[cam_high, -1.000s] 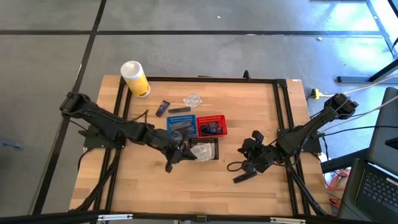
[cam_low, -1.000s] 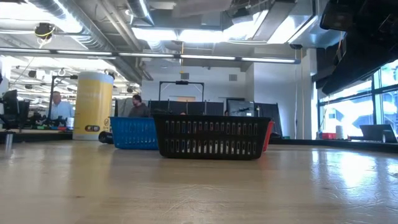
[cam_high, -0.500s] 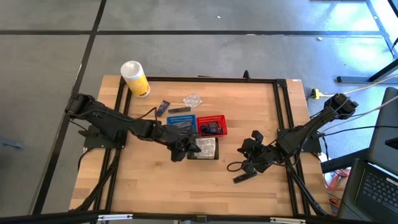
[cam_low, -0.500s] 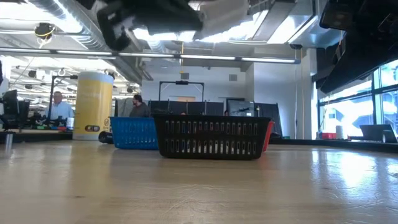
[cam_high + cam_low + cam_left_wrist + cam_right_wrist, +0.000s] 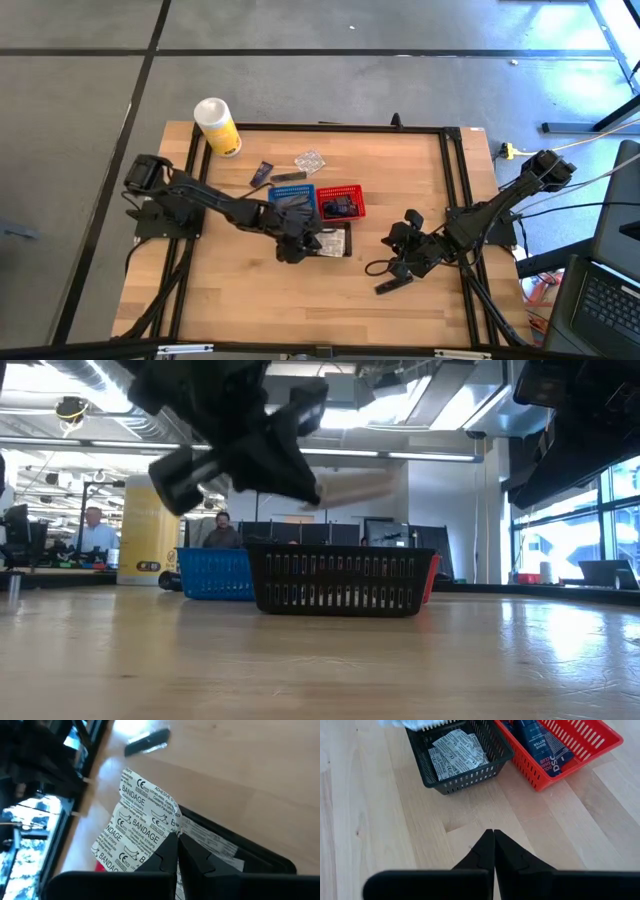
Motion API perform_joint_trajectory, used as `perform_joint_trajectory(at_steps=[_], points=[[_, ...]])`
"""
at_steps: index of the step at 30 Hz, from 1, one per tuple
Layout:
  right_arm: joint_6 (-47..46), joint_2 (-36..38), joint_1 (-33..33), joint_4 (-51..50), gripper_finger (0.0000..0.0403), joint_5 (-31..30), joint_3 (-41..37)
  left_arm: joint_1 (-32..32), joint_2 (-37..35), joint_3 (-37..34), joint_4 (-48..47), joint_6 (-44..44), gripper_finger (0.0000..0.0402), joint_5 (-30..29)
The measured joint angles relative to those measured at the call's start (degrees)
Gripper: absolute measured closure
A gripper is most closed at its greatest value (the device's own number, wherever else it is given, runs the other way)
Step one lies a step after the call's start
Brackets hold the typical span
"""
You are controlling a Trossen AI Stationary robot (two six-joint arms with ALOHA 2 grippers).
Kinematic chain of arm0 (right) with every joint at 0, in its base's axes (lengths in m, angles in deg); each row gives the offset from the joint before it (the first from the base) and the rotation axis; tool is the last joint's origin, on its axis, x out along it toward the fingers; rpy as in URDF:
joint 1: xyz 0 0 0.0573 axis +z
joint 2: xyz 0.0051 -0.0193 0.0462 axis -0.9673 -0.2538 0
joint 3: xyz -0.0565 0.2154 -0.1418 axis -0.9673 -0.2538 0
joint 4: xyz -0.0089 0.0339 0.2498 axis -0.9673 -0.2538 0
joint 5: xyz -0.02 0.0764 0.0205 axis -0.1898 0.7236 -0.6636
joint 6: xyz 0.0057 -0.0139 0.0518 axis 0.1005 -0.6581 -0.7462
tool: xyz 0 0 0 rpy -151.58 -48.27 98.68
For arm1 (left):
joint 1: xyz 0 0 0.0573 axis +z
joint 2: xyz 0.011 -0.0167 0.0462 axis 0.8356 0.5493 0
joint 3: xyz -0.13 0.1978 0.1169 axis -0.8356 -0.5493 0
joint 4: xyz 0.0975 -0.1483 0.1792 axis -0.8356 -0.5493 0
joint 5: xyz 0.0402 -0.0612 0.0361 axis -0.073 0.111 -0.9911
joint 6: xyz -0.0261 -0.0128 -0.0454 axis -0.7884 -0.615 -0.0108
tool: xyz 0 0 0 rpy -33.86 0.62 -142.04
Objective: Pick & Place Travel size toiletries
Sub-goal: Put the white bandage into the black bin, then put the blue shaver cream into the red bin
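The right pincer [image 5: 392, 285] rests low over the near right part of the wooden bench [image 5: 230, 300], fingers pressed together on nothing, well apart from the baskets. Its wrist view looks across bare wood to the black basket [image 5: 492, 762], which holds white bandage packets [image 5: 454, 751], and to the red basket [image 5: 600, 747] with dark navy tubes [image 5: 540, 742] lying in it.

The left pincer [image 5: 292, 248] hangs over the near left edge of the black basket [image 5: 345, 247], closed on a white bandage packet [image 5: 137, 827] that sticks out beyond its fingertips; the packet is printed with the word BANDAGE. In the low view this arm is a dark blur above the black basket [image 5: 340, 582], with the pale packet [image 5: 350, 488] showing beside it.

Just behind the black basket stand the blue basket [image 5: 291, 201] and the red basket [image 5: 341, 202], side by side. Farther back on the bench lie a dark navy tube [image 5: 261, 174], a slim grey tube [image 5: 288, 177] and a clear crinkly packet [image 5: 310, 160]. At the far left corner stands a white-and-yellow canister [image 5: 217, 126].

In the room beyond, two people [image 5: 97, 532] are seen in the low view.
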Motion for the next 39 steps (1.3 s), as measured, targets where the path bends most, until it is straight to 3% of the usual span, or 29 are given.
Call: perform_joint_trajectory(at_steps=[10, 20, 30, 36, 39], points=[[0.11, 0.00, -0.01, 0.00, 0.0401, 0.02, 0.00, 0.06, 5.10, 0.01, 0.01, -0.12, 0.0398, -5.03], [0.09, 0.00, -0.01, 0.02, 0.0401, 0.01, 0.00, 0.33, 5.70, 0.00, -0.04, -3.00, 0.0387, -4.16], [0.07, 0.00, -0.01, 0.09, 0.0400, 0.02, 0.00, 0.35, 5.70, 0.00, -0.06, -4.20, 0.0326, -3.68], [0.07, 0.00, 0.00, 0.13, 0.0400, 0.02, 0.00, 0.17, 5.58, 0.00, -0.16, -4.83, 0.0296, -11.89], [0.11, 0.00, 0.00, 0.14, 0.0400, 0.02, 0.00, -0.19, 5.48, 0.00, -0.18, -6.08, 0.0291, -12.03]])
